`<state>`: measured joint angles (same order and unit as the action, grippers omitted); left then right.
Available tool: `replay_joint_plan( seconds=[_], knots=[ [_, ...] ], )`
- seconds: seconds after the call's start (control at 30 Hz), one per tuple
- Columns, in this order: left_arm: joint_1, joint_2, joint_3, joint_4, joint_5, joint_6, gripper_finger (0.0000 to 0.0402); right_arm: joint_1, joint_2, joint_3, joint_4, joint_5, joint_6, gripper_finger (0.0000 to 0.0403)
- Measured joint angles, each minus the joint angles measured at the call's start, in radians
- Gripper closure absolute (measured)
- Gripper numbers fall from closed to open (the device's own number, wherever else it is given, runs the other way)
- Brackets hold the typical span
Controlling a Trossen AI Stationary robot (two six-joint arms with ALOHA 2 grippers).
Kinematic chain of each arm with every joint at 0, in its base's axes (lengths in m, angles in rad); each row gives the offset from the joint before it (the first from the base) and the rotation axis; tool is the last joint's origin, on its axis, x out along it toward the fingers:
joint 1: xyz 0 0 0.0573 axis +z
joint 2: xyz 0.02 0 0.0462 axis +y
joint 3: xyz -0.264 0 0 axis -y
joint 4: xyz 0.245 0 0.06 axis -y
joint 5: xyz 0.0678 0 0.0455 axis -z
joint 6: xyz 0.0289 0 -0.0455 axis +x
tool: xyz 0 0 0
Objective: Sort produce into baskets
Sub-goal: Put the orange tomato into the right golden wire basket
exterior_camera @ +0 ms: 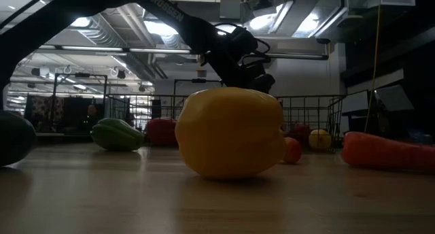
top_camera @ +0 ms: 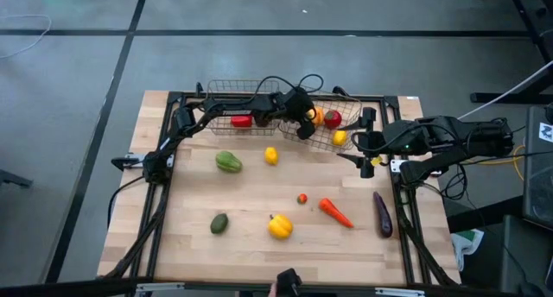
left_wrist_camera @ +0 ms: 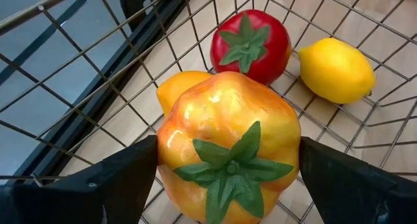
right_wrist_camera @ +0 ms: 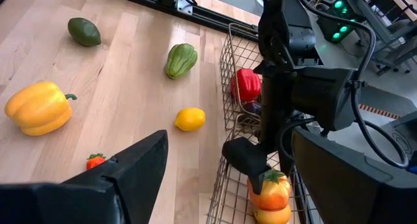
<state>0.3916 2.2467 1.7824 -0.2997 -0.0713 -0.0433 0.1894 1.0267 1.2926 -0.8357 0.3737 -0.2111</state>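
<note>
Seven pieces lie loose on the table [top_camera: 186, 245]: a green pepper [top_camera: 228, 162], a lemon [top_camera: 270, 155], a small tomato [top_camera: 301, 198], a carrot [top_camera: 335, 212], an eggplant [top_camera: 382, 215], a yellow pepper [top_camera: 279, 225] and an avocado [top_camera: 219, 223]. So the sort looks roughly half done.

Both baskets sit side by side along the far edge. The left basket [top_camera: 216, 94] holds a red pepper [top_camera: 242, 120]. The right basket [top_camera: 352, 116] holds a big tomato [left_wrist_camera: 249, 45], a second lemon [left_wrist_camera: 335, 69] and an orange [left_wrist_camera: 179, 87].

The left arm reaches right across the table, and the left gripper [left_wrist_camera: 228, 152] hangs low inside the right basket. Its fingers are spread wide, one on each side of an orange-yellow tomato [right_wrist_camera: 270, 188]. From the right wrist view that tomato seems to rest on the orange beneath it, not in the grip, so I take it as let go. I cannot tell for sure whether the fingers touch its sides. Keeping the spread that wide makes sense, since the arm could lift straight out without dragging the tomato or catching the wire. The tomato is perched on a round fruit, so it may roll when the fingers leave.

The right gripper [right_wrist_camera: 229, 146] waits just beside the right basket, near the table's right edge, fingers wide apart and empty. It stays clear of the left arm, and is close to the carrot and eggplant for a next pick.
</note>
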Motion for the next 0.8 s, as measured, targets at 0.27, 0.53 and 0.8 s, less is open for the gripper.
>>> replay_joint_plan(
  seconds=[0.27,0.53,0.8],
  knots=[
    [0.0,-0.002,0.0,0.008,0.015,-0.061,0.0052,0.0,0.0,0.0,0.0,0.0,0.0,0.0078],
    [-0.003,-0.002,0.0,0.005,0.015,-0.052,0.0052,0.0,0.0,0.0,0.0,0.0,0.0,0.0078],
    [-0.004,-0.002,0.0,0.005,0.019,-0.052,0.0006,0.0,0.0,0.0,0.0,0.0,0.0,0.0078]
  ],
)
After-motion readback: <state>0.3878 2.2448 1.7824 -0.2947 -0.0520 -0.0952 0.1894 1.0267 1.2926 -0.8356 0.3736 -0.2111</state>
